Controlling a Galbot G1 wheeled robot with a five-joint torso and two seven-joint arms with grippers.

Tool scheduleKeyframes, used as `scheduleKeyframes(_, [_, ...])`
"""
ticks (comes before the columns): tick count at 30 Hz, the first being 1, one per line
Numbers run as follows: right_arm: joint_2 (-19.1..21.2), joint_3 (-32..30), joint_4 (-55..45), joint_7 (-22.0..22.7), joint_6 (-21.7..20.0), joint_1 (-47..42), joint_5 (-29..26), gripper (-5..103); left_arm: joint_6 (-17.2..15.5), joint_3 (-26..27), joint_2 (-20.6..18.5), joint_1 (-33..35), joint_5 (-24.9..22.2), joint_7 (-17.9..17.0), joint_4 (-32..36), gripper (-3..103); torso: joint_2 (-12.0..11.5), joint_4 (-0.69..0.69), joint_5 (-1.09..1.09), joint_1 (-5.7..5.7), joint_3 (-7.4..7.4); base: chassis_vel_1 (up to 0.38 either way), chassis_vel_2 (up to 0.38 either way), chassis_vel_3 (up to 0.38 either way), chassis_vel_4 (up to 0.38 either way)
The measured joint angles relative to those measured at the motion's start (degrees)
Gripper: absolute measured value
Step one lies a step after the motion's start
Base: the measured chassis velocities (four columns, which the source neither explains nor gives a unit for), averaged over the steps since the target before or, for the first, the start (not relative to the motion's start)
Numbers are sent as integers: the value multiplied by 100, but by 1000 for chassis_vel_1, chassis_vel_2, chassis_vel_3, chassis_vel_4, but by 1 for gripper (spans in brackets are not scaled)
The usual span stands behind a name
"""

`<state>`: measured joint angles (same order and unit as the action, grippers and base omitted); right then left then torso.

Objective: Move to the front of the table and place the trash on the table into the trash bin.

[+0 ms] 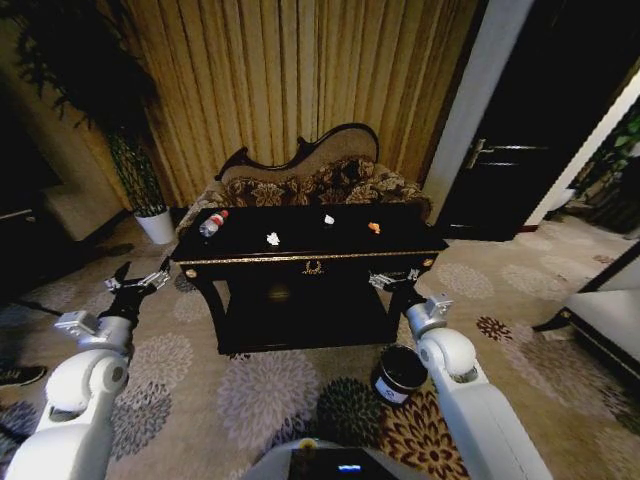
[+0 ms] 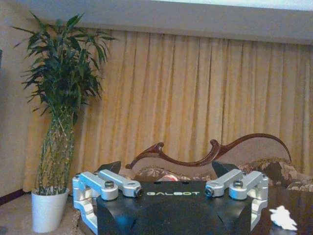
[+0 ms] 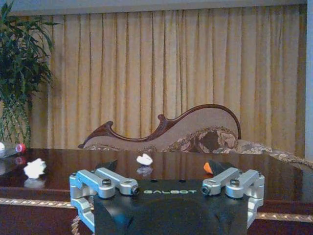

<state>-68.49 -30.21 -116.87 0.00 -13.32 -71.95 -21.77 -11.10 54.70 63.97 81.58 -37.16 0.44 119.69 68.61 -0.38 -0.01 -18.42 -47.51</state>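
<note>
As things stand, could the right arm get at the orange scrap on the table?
Probably yes. The right gripper hovers at the table's front edge, open, with the orange scrap just beyond it on bare tabletop; nothing stands between them, though it may need a forward stretch.

The right gripper's [image 3: 171, 188] black body is covering part of the orange piece [image 3: 208, 168] on the worktop [image 3: 274, 174]. The bottle [image 3: 10, 148] beside the paper scrap [image 3: 34, 168] is running off the picture's edge. The right arm is overlapping the trash bin's [image 1: 398, 375] rim.

Both arms raised forward — left gripper [image 1: 140, 283], right gripper [image 1: 393, 281] (jaws apart).
</note>
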Motion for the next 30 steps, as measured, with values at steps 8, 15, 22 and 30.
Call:
scheduleKeyframes(8, [-65,16,0,0,0,1,55,100,0,41,26,35,2,3,-2,100,0,1,1,0,0,-156,147,148,-149])
scheduleKeyframes(15, [-127,26,-2,0,0,0,119,100,0,71,22,59,-8,3,-6,100,0,0,0,0,0,-154,142,144,-160])
scheduleKeyframes(22, [-112,-3,-13,0,-10,4,116,100,11,68,33,23,-10,38,-13,100,0,1,1,0,0,-156,149,152,-146])
scheduleKeyframes(30, [-87,66,72,0,-38,142,100,100,113,61,56,57,-17,90,-65,100,0,1,1,0,0,-153,138,151,-138])
